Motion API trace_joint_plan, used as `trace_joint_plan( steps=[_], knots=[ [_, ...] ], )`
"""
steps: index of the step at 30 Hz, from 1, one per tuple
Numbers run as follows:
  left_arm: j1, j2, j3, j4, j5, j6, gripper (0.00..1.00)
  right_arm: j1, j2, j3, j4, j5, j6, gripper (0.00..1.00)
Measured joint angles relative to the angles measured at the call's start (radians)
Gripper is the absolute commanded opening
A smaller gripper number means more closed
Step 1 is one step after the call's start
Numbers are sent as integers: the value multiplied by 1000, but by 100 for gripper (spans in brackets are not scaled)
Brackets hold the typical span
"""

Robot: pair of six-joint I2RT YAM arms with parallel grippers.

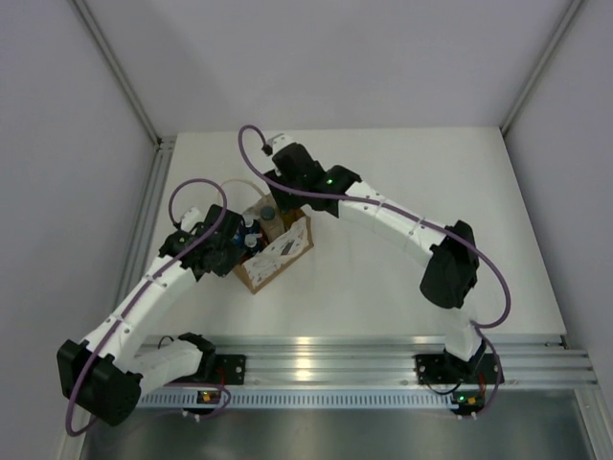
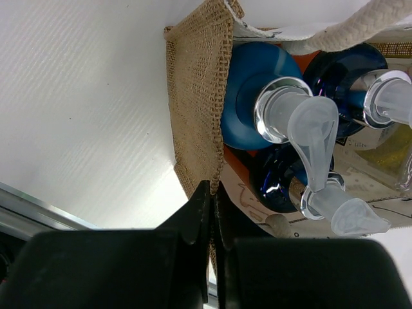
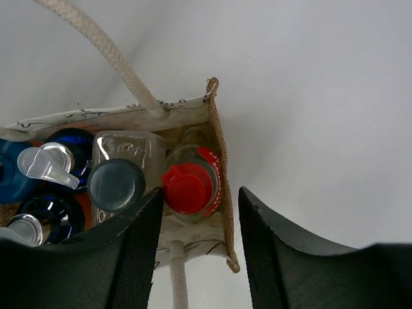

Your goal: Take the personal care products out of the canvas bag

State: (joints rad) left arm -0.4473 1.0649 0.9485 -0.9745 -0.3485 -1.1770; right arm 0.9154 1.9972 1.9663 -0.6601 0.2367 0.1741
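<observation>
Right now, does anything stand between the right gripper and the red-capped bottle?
Nothing visible does. The right gripper hangs open above the red-capped bottle, its cap unobstructed between the jaws; the dark-capped bottle stands beside it.

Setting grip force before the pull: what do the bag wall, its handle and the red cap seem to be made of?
The bag wall looks like coarse burlap or jute: matte, with an open weave and frayed threads. The handle looks like twisted off-white rope, probably cotton, with visible strands. The red cap looks like smooth moulded plastic with a slight sheen, likely rigid.
</observation>
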Motion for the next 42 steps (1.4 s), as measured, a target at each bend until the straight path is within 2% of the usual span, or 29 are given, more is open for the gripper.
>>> trace_joint_plan(
  steps=[5, 14, 22, 24, 25, 42],
  knots=[
    [1, 0, -1, 2, 1, 2, 0, 0, 23, 6, 1, 1, 0, 46],
    [1, 0, -1, 3, 1, 11, 0, 6, 39, 14, -2, -8, 0, 24],
    [1, 1, -1, 6, 3, 27, 0, 7, 39, 16, -6, -5, -5, 13],
    [1, 3, -1, 7, 3, 28, 0, 7, 39, 16, -7, -5, -8, 2],
    [1, 5, -1, 8, 3, 29, 0, 7, 39, 16, -7, -5, -9, 0],
    [1, 7, -1, 12, 4, 43, 0, 7, 39, 25, -16, -10, -17, 0]
  ],
)
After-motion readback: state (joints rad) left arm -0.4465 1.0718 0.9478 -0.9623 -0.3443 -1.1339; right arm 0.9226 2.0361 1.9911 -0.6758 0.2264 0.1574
